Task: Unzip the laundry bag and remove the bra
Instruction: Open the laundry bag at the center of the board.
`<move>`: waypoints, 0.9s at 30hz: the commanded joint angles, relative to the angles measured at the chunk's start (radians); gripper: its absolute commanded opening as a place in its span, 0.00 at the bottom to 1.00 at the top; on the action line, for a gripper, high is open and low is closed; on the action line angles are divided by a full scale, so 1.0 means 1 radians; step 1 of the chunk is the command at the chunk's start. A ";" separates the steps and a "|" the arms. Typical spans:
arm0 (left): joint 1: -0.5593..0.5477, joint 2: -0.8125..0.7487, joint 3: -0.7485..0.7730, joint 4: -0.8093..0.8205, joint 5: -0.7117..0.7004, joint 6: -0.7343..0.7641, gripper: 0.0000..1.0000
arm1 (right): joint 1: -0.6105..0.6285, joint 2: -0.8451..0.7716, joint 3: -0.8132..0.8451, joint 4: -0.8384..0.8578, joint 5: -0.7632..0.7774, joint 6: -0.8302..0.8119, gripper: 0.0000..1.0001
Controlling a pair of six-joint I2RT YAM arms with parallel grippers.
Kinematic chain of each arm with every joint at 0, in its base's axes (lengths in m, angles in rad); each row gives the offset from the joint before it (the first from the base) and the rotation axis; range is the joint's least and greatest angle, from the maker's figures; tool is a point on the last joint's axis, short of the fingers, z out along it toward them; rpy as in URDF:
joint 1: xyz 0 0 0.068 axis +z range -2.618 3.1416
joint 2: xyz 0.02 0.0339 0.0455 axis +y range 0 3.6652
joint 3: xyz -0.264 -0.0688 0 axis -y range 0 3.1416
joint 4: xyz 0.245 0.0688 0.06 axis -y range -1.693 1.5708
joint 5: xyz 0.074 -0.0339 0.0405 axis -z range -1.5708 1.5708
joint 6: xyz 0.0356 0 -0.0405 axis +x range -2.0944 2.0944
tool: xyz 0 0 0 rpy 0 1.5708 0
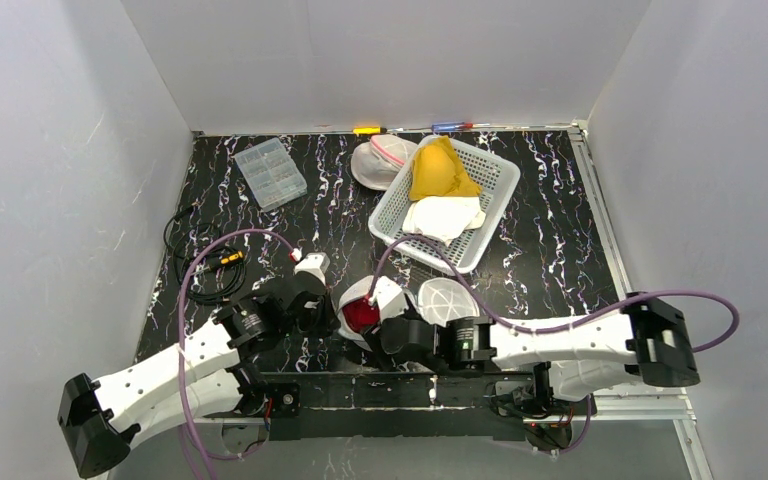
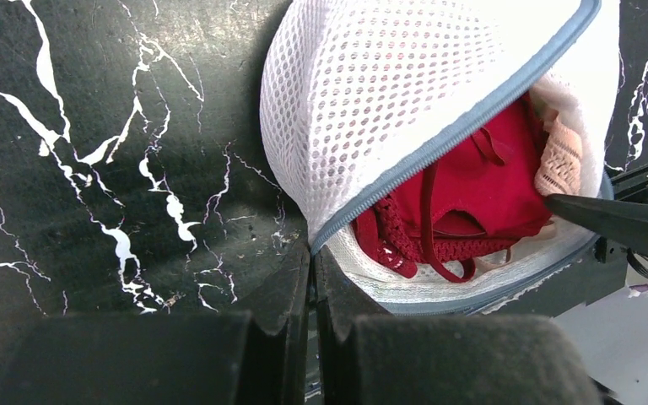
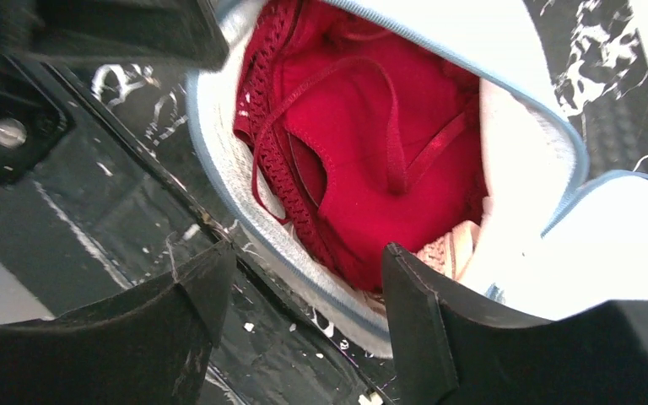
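A white mesh laundry bag (image 1: 385,292) lies at the near edge of the table, unzipped and gaping. A red bra (image 1: 362,316) fills its opening, with a bit of pink lace beside it. In the left wrist view, my left gripper (image 2: 312,278) is shut on the end of the bag's (image 2: 371,101) grey zipper edge, just left of the bra (image 2: 481,186). In the right wrist view, my right gripper (image 3: 305,257) is open, with its jaws straddling the bag's (image 3: 515,51) lower rim. One fingertip (image 3: 405,270) is at the bra (image 3: 363,152). It holds nothing.
A white basket (image 1: 495,185) with yellow and white garments stands at the back right, with another white mesh bag (image 1: 380,160) beside it. A clear compartment box (image 1: 270,172) is at the back left. A black cable coil (image 1: 200,270) is at the left. A round white mesh piece (image 1: 447,298) lies right of the bag.
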 commanded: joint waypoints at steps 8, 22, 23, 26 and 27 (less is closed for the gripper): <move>-0.006 -0.025 -0.023 -0.020 -0.009 0.026 0.00 | 0.000 0.022 0.209 -0.015 0.097 -0.107 0.64; -0.005 -0.050 -0.030 -0.028 -0.013 0.016 0.00 | -0.080 0.176 0.219 0.127 -0.016 -0.083 0.55; -0.005 -0.050 -0.030 -0.028 -0.015 0.015 0.00 | -0.081 0.176 0.218 0.135 -0.018 -0.079 0.56; -0.005 -0.048 -0.028 -0.027 -0.018 0.016 0.00 | -0.084 0.172 0.206 0.163 0.002 -0.069 0.64; -0.005 -0.045 -0.029 -0.027 -0.018 0.016 0.00 | -0.085 0.171 0.201 0.176 -0.002 -0.066 0.65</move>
